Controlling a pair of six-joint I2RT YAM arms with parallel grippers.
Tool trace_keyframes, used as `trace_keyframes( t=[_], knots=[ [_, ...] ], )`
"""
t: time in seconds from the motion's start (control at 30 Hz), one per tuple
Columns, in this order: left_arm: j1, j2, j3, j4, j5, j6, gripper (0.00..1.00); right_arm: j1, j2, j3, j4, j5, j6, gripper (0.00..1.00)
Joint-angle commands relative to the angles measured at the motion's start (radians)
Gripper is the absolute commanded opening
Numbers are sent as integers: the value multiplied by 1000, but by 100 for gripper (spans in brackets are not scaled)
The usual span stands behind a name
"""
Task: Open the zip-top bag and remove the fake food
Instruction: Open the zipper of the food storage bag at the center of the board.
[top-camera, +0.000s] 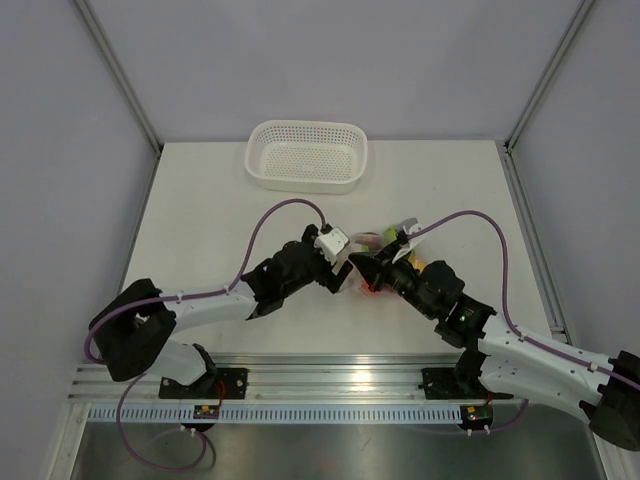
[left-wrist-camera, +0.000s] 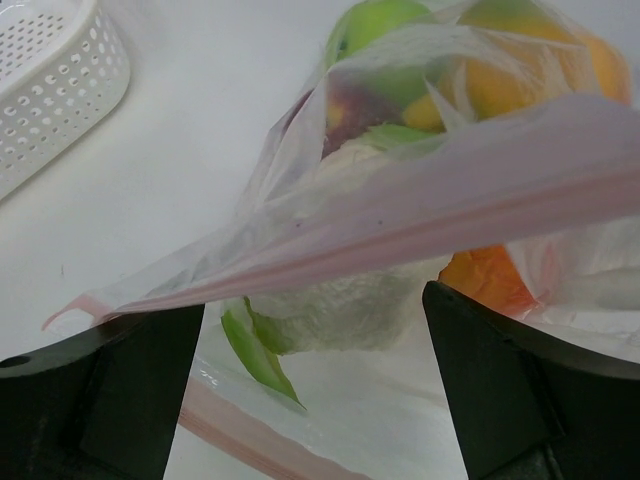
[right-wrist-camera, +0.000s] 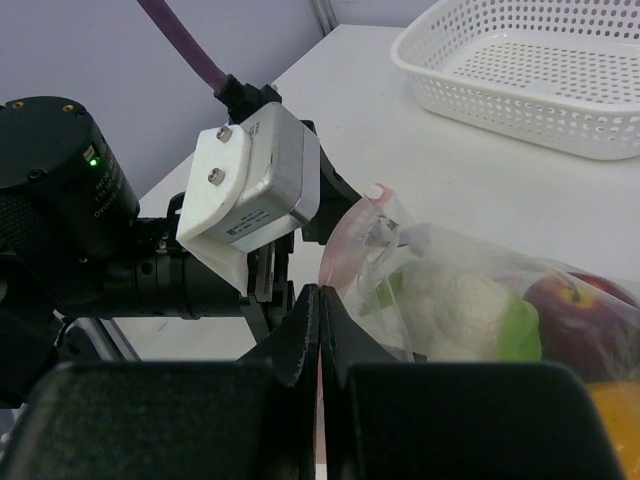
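1. The clear, crinkly plastic zip-top bag with a pink zip strip (top-camera: 372, 243) lies on the white table (top-camera: 200, 200) between the 2 grippers. It is nearer the arms than the white perforated plastic basket (top-camera: 307, 155) and well apart from it.
2. The glossy plastic fake food (left-wrist-camera: 420, 90) is all inside the bag. A green apple (left-wrist-camera: 385, 25), a white cauliflower (left-wrist-camera: 340, 300), a dark red piece (left-wrist-camera: 345, 105) and orange and yellow pieces (left-wrist-camera: 520, 70) show through the film.
3. The left gripper (left-wrist-camera: 312, 325) faces the bag's mouth with its 2 black fingers (left-wrist-camera: 110, 390) spread wide and nothing between them. One pink strip stretches taut across the gap, raised off the table and rising to the right.
4. A second pink strip (left-wrist-camera: 240, 430) lies lower, near the table, so the 2 lips stand apart.
5. The right gripper (right-wrist-camera: 319, 300) has its fingers pressed tight together. The bag's pink edge curves down into their tips and appears pinched there.
6. In the right wrist view, the left arm's white camera housing (right-wrist-camera: 255, 185) sits just beyond those tips, beside the bag's corner.
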Motion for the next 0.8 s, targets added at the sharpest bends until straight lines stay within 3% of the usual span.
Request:
trace_keyframes(
  t=[0.0, 0.1, 0.37, 0.57, 0.6, 0.77],
  knots=[
    [8, 32, -10, 140, 36, 5, 91, 7, -26, 5, 101, 3, 20, 0],
    [10, 78, 36, 90, 58, -6, 80, 7, -26, 5, 101, 5, 21, 0],
    [39, 60, 49, 66, 164, -53, 38, 7, -66, -30, 101, 95, 35, 0],
    [86, -5, 9, 96, 228, -115, 26, 7, -81, -55, 91, 201, 44, 0],
    [88, -20, 4, 96, 236, -115, 21, 7, -80, -50, 79, 224, 47, 0],
    [92, -57, -4, 88, 279, -126, 16, 7, -37, -33, 53, 290, 47, 0]
  ],
)
